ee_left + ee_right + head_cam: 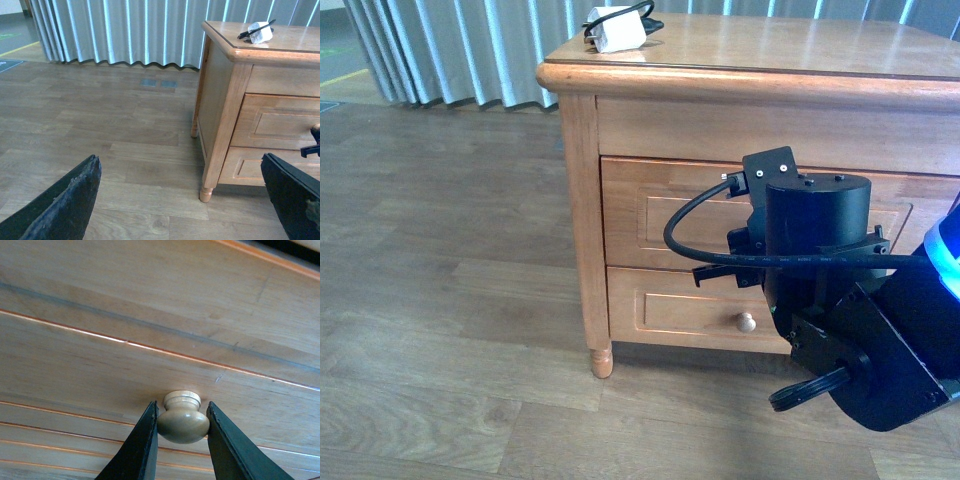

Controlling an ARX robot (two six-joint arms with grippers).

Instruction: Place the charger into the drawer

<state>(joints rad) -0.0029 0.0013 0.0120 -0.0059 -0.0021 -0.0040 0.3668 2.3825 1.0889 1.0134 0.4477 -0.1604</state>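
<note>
The white charger [617, 28] with its black cable lies on the wooden cabinet's top, near the front left corner; it shows too in the left wrist view as the charger [260, 32]. The upper drawer [650, 205] is closed, its front partly hidden by my right arm. In the right wrist view my right gripper [182, 424] is shut on the pale round drawer knob [182, 420], one finger on each side. My left gripper [180, 200] hangs open over the floor, left of the cabinet, holding nothing.
The cabinet [582, 200] stands on a wood floor [440, 300] with a lower drawer [670, 310] and its knob [747, 322]. Grey curtains [125, 30] hang behind. A turned cabinet leg [206, 194] stands near my left gripper.
</note>
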